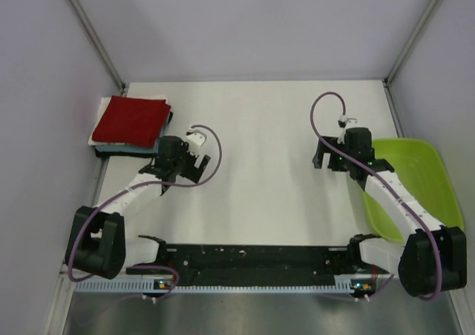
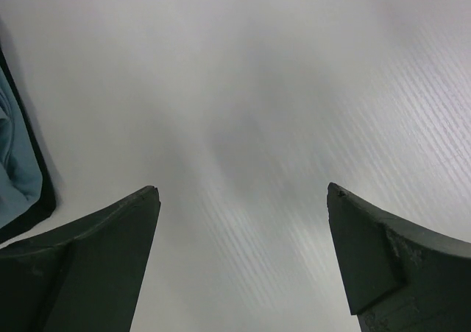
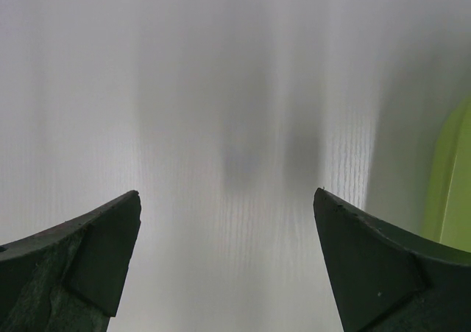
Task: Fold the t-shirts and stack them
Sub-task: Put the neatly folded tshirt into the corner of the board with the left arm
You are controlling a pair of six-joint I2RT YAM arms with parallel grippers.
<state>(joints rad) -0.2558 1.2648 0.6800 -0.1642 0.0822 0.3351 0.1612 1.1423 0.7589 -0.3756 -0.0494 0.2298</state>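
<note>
A folded stack of t-shirts lies at the table's far left: a deep red shirt (image 1: 135, 120) on top, with a white one, a light blue one (image 1: 119, 148) and a dark one showing at its edges. My left gripper (image 1: 180, 173) is open and empty over bare table, just right of the stack. In the left wrist view the light blue shirt (image 2: 13, 155) and the dark shirt's edge (image 2: 38, 192) show at the left border, with the gripper (image 2: 243, 199) open. My right gripper (image 1: 326, 157) is open and empty over bare table at the right (image 3: 227, 199).
A lime-green plastic tray (image 1: 423, 186) lies at the right edge under my right arm; its rim shows in the right wrist view (image 3: 452, 185). Walls enclose the table on three sides. A black rail (image 1: 252, 259) joins the arm bases at the near edge.
</note>
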